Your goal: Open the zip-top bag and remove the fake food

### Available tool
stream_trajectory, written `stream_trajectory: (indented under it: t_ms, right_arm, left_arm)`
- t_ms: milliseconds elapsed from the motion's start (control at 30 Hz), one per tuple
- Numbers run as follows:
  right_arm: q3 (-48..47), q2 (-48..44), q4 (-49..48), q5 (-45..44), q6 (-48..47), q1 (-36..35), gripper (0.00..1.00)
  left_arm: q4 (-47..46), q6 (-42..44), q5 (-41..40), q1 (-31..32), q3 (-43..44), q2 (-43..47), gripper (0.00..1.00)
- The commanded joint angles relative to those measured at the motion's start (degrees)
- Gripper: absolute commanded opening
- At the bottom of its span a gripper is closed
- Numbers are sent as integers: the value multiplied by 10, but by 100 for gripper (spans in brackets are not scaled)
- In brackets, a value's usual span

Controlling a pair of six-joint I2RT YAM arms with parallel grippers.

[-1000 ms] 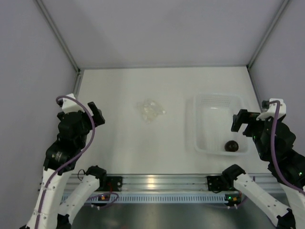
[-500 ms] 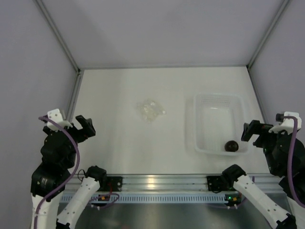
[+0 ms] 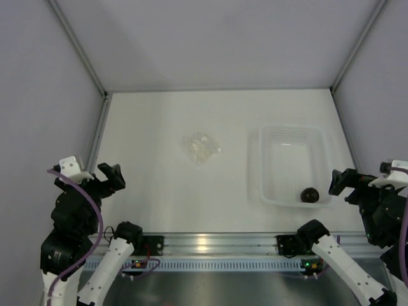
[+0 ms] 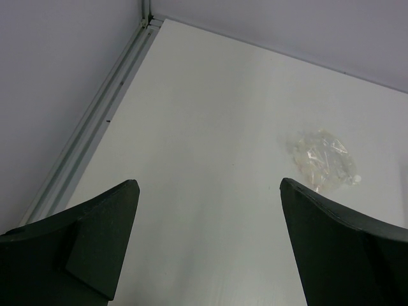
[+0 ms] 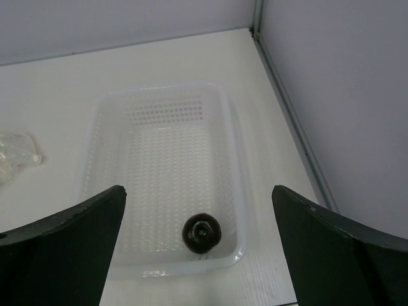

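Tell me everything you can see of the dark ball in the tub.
The ball is small, round, dark brown-black and slightly glossy, with a faint ring-like mark on top. It rests on the perforated floor of the white see-through plastic tub, close to the wall nearest the robot, right of centre. Only the tub touches it.

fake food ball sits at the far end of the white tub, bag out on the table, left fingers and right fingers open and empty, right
Wrong end: the fake food ball sits at the near end of the white tub, nearest the arms, as the top external view shows. The bag is out on the table, and the left fingers and right fingers are open and empty.
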State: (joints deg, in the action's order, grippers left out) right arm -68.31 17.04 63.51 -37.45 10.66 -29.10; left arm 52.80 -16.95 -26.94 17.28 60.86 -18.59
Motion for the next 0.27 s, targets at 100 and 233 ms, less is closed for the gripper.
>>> stream_trajectory:
  t_ms: [100, 233]
  right_arm:
    - [0, 4, -2, -7, 3, 5, 99]
    - [0, 5, -3, -4, 6, 5, 100]
  left_arm:
    - [-1, -4, -9, -3, -8, 1, 98]
    - [-1, -5, -10, -3, -5, -1, 98]
